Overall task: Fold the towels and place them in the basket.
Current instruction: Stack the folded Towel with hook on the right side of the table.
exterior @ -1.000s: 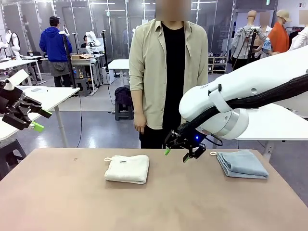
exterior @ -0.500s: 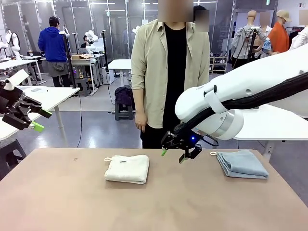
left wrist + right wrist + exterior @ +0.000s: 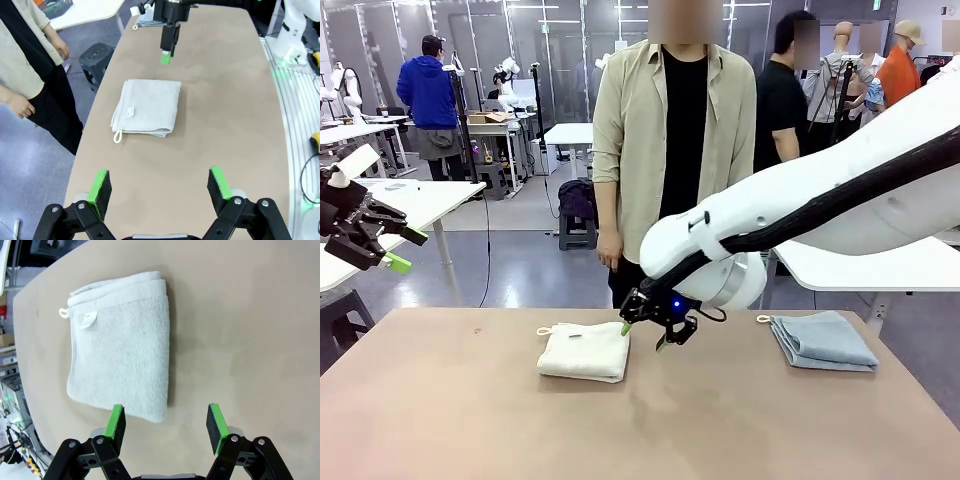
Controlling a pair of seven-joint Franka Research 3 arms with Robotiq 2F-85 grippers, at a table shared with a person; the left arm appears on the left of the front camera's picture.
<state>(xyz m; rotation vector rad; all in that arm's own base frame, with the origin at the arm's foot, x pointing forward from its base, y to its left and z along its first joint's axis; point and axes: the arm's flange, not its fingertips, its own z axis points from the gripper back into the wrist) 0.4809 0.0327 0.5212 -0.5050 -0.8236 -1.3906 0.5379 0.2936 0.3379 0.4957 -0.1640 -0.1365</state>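
Bare brown worktop (image 3: 640, 420) up close. Further in, cream towel (image 3: 584, 350) lying folded left of centre, terry pile soft, loop and small tag at its far corner, edges stacked neatly. Right gripper (image 3: 645, 333) hovering low just beside its right edge, jaws spread wide, nothing held. Blue-grey towel (image 3: 823, 340) folded too, flat near the right far edge, well apart. Left gripper (image 3: 395, 250) raised off to the left side, jaws wide open, empty. Folding apparently done on both; basket placement not yet done. Person (image 3: 672, 140) standing beyond, hands down.
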